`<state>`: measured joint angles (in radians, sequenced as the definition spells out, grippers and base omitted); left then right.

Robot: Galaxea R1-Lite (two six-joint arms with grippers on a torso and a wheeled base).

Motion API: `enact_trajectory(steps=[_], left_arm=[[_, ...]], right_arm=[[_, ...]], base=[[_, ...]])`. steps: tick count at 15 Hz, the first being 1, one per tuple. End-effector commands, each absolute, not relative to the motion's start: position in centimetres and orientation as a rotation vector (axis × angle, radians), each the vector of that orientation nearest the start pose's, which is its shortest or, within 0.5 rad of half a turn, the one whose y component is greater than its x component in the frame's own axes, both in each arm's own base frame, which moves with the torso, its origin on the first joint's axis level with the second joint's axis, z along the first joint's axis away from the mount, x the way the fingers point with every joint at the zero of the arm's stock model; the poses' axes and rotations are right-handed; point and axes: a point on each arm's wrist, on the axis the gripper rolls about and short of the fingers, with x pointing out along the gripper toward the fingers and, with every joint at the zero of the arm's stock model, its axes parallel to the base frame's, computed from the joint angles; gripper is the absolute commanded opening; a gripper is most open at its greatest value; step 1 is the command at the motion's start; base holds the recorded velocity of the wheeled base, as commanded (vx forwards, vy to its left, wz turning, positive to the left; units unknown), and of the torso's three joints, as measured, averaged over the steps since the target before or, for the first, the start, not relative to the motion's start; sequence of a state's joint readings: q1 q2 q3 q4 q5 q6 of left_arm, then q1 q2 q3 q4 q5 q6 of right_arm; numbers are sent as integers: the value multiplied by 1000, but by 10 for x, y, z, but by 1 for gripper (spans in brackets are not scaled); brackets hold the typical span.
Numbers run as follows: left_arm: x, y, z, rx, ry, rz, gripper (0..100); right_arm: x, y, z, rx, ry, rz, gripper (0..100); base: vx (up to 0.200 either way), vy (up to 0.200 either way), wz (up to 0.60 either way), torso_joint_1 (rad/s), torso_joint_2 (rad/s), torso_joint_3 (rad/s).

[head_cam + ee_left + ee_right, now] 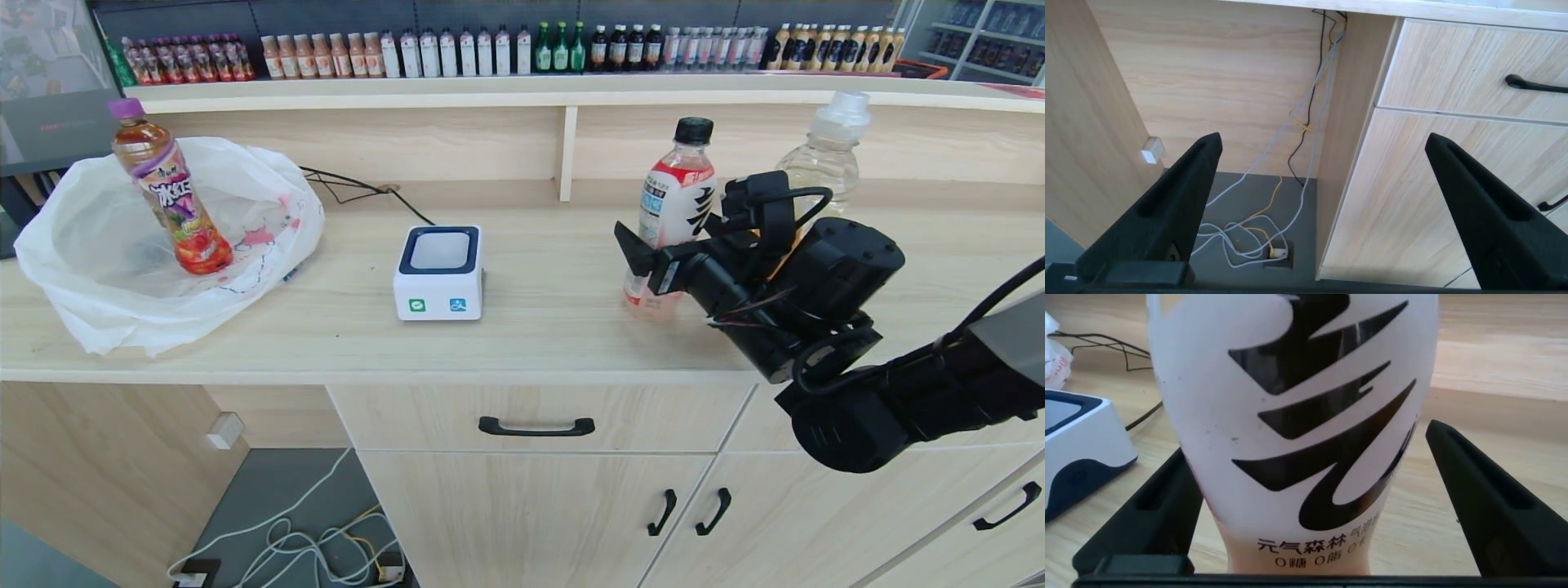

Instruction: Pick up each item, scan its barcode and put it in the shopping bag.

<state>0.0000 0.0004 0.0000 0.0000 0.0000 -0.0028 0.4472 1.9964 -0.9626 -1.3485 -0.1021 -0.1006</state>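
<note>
The desk [555, 335] is a long pale wooden counter with a raised back ledge, and drawers and cabinet doors below its front edge. The white plastic shopping bag [90, 269] lies open at the left end, sagging towards the front edge. A tea bottle [171, 196] with a purple cap stands tilted inside it.

The right gripper [1310, 445] is over the right part of the desk, held level just above the top. It is spread wide, with one finger on either side of the lower body of the pink drink bottle [673, 204]. One finger lies close against the bottle's side and the other stands a little apart; I cannot tell whether either one truly presses on it. The bottle stands upright on the desk with its black cap on, right of the middle.

A clear water bottle [826, 159] with a white cap stands upright behind it, near the back edge. The white barcode scanner [439, 273] sits about midway along the desk, between bag and pink bottle, with a cable running to the back edge.

The left gripper [1323, 140] hangs below desk level, fully spread and holding nothing, facing the cabinet side and loose cables [1249, 237] on the floor
</note>
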Motion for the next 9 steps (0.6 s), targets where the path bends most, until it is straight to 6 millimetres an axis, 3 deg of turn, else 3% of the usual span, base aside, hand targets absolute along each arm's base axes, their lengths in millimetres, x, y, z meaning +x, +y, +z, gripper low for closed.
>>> enact_trajectory(steps=[1,6,7,9], left_arm=[[-23,0,75,-3,0,0,100],[-23,0,75,-3,0,0,100],[-23,0,75,-5,0,0,100],[-23,0,75,-5,0,0,100]], right_arm=[[340,161,194,-13,-324,326,100],[336,168,194,-16,-327,346,100],[336,168,195,-15,-328,346,0],[334,168,197,-13,-333,347,0]], base=[[0,0,0,0,0,0],[0,0,0,0,0,0],[0,0,0,0,0,0],[0,0,0,0,0,0]])
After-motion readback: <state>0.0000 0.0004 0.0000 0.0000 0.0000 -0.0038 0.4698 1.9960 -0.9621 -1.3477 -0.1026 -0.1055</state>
